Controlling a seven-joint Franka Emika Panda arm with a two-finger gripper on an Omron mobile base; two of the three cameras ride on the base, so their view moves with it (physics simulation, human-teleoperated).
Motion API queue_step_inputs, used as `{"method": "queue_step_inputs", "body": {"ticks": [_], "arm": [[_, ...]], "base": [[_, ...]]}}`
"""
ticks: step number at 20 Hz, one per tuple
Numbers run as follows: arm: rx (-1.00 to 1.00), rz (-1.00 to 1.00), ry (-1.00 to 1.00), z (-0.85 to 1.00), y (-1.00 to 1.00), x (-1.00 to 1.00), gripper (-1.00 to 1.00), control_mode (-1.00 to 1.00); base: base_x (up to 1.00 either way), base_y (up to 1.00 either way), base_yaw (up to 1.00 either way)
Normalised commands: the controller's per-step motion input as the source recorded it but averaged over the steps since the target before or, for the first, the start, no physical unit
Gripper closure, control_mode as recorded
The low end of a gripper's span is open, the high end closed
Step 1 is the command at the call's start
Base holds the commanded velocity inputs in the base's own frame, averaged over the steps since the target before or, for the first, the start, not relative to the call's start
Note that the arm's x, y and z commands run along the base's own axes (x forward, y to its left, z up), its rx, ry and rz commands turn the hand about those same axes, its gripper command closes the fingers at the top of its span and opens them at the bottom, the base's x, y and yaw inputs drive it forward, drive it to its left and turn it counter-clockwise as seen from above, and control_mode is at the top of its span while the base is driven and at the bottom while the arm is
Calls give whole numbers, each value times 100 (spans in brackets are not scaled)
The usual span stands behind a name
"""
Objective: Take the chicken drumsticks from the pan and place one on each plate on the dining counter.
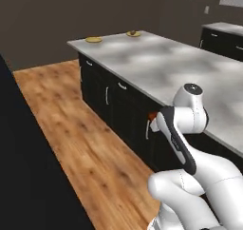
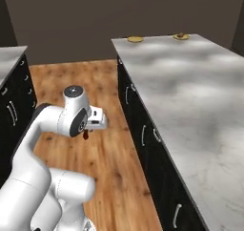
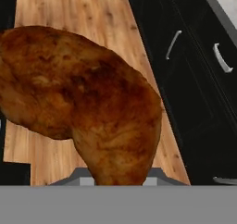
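Observation:
A dark reddish-brown chicken drumstick looms close in the hand view, and my gripper is shut on it. The gripper hangs over the wooden floor beside the dining counter. The drumstick also peeks out as a small red-brown bit by the hand and below the hand. At the counter's far end lie two yellow-rimmed plates. One plate is bare. The other plate carries a small brownish drumstick. The pan is out of view.
Dark cabinet fronts with silver handles run under the dining counter. A wooden floor aisle lies between this counter and another dark cabinet run with a marble top at the left. A further counter stands at the back right.

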Motion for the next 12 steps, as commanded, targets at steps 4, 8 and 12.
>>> {"method": "queue_step_inputs", "body": {"ticks": [4, 8, 12], "arm": [[0, 0, 0, 0, 0, 0, 100, 100], [0, 0, 0, 0, 0, 0, 100, 100], [0, 0, 0, 0, 0, 0, 100, 100]], "base": [[92, 72, -2], [98, 61, -3], [100, 55, -8]]}}
